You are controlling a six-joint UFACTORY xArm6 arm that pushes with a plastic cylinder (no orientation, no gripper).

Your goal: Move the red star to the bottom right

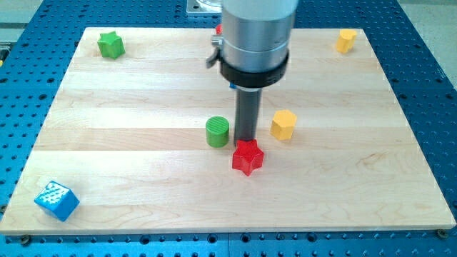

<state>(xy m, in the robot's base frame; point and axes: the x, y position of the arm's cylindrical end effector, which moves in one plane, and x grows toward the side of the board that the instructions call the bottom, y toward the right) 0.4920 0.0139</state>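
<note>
The red star (pixel 248 157) lies just below the middle of the wooden board (pixel 143 150). My tip (pixel 246 139) stands right at the star's upper edge, touching it or nearly so. A green cylinder (pixel 218 132) is just to the left of the rod. A yellow hexagonal block (pixel 283 125) is just to the right of the rod.
A green star (pixel 111 44) sits at the top left corner. A small yellow block (pixel 346 41) sits at the top right corner. A blue cube (pixel 57 200) sits at the bottom left corner. The arm's grey body (pixel 255 32) hides part of the top middle.
</note>
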